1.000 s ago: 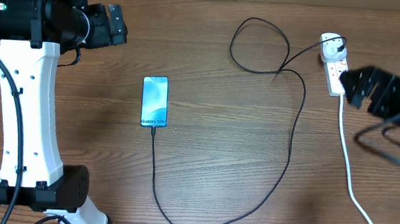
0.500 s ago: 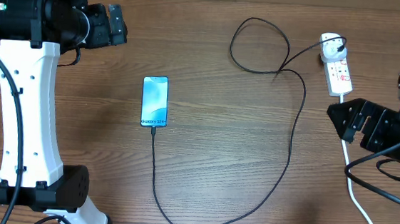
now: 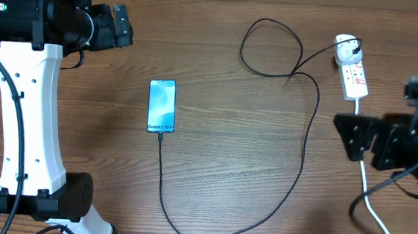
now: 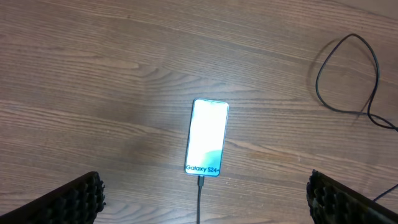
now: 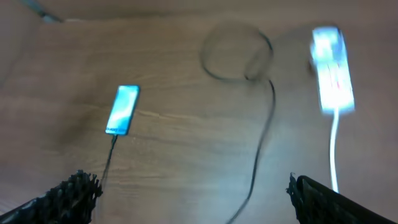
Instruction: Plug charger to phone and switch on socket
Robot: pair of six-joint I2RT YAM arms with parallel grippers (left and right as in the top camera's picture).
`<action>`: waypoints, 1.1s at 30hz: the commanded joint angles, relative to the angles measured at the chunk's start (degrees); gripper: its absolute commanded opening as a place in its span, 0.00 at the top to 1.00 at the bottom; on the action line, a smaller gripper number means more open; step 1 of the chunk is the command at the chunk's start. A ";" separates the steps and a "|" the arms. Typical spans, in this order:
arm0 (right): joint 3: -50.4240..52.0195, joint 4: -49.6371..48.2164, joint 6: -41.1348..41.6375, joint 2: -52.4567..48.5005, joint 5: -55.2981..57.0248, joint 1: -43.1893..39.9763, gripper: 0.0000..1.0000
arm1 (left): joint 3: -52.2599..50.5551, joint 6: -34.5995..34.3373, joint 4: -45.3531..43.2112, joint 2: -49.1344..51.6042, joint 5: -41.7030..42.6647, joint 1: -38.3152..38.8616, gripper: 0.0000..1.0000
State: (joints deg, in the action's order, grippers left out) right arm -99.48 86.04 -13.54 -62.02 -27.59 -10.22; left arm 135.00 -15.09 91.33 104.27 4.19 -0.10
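Far left of the phone and above it, the left gripper [image 3: 120, 25] hangs over the brown wooden tabletop [image 3: 236, 149], jaws spread wide, nothing between them. The slim smartphone with the lit blue-white "Galaxy S24" screen [image 3: 161, 106] lies flat, and the small connector tip of the long thin black charger cable [image 3: 160, 165] meets the phone's lower edge. From there the cable sweeps below the phone, climbs to its right and curls into a loop before reaching the white plug [image 3: 344, 47]. That plug sits in the white elongated power strip [image 3: 353, 72], far right of the phone. The right gripper [image 3: 353, 136] hovers below the strip, fully open and empty, covering part of the thick white cord [image 3: 358, 108]. The switch position is too small to read.
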 commanded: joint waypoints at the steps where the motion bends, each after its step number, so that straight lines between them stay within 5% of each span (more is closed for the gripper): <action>1: 5.22 -5.64 -3.43 5.55 2.08 6.69 0.00 | 0.48 -0.35 -0.04 -1.14 -0.57 0.11 0.00; 6: 17.20 -19.56 -3.41 13.70 4.59 12.52 0.00 | 0.48 -0.35 -0.04 -1.14 -0.57 0.11 0.00; 23: 67.84 -68.43 -2.80 43.89 0.85 12.52 0.00 | 0.48 -0.35 -0.04 -1.14 -0.57 0.11 0.01; 33: 84.26 -84.08 -2.80 54.45 0.04 12.85 0.00 | 0.48 -0.37 -0.04 -1.14 -0.57 0.11 0.00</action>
State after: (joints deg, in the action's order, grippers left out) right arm -18.04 3.68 -16.51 -10.57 -27.00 2.09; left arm 135.00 -15.09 91.33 104.27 4.01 -0.10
